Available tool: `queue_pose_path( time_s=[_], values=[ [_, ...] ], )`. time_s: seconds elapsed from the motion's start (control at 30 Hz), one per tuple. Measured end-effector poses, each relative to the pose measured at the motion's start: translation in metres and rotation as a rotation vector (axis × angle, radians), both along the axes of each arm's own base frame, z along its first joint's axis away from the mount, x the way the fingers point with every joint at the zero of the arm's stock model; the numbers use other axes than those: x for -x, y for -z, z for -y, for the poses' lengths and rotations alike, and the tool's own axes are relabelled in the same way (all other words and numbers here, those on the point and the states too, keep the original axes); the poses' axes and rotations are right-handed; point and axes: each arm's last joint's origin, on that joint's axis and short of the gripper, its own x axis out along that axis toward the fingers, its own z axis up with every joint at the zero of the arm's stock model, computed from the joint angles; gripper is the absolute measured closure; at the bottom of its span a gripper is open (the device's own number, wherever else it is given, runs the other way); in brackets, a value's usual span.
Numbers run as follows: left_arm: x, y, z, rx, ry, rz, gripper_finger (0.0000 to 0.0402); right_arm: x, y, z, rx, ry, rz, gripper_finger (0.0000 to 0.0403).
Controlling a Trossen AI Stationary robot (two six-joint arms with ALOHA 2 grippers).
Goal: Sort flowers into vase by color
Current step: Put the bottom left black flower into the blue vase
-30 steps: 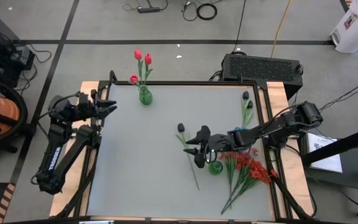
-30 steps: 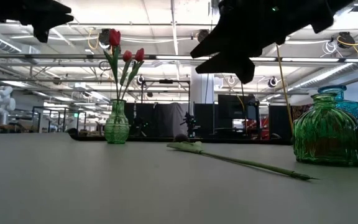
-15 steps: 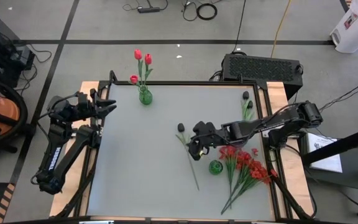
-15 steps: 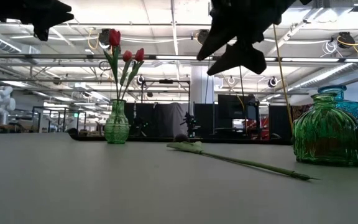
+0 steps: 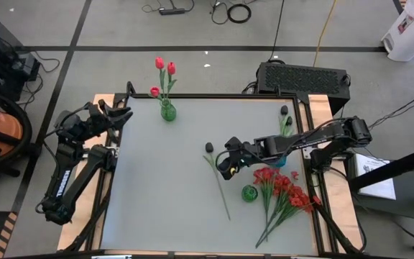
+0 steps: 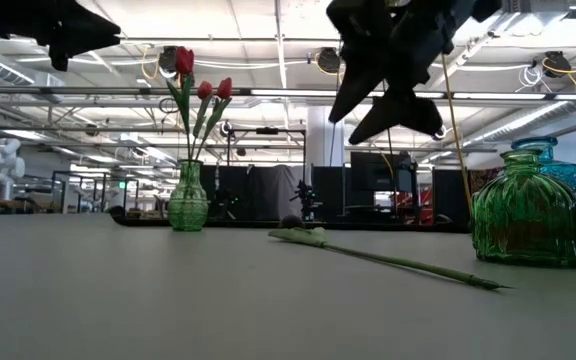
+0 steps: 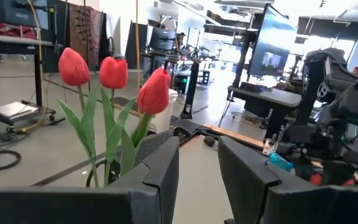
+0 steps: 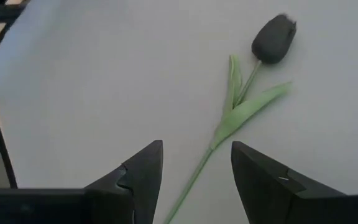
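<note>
Right gripper point(image 5: 226, 167), fingers apart, empty, hovers above black tulip point(image 8: 273, 37) lying flat mid-table, stem point(image 5: 221, 191) running from bud toward near edge. Left gripper point(image 5: 123, 115), fingers apart, waits far off by red-tulip vase point(image 5: 167, 111). Right arm nearer.

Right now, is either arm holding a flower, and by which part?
Nothing is held. The right gripper hovers with open, empty jaws over the black tulip bud on its long green stem lying on the table; the left gripper is empty too.
</note>
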Motion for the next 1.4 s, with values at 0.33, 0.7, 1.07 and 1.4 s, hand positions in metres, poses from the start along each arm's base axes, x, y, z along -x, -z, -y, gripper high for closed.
queue_pose_path(
  time_s=[0.33,0.7,1.07,1.4],
  values=[
    [0.000,0.000,0.000,-0.001,-0.001,0.000,0.0283,-0.031,0.062,-0.007,-0.156,-0.061,-0.098,0.0220],
    [0.000,0.000,0.000,0.003,0.000,-0.001,0.0283,-0.039,0.085,-0.007,-0.180,0.047,-0.127,0.0220],
    [0.000,0.000,0.000,0.001,0.000,-0.002,0.0283,-0.043,0.083,0.014,-0.107,0.146,-0.076,0.0220],
    [0.000,0.000,0.000,0.001,0.000,-0.002,0.0283,-0.046,0.093,0.026,-0.104,0.160,-0.094,0.0220]
  ],
)
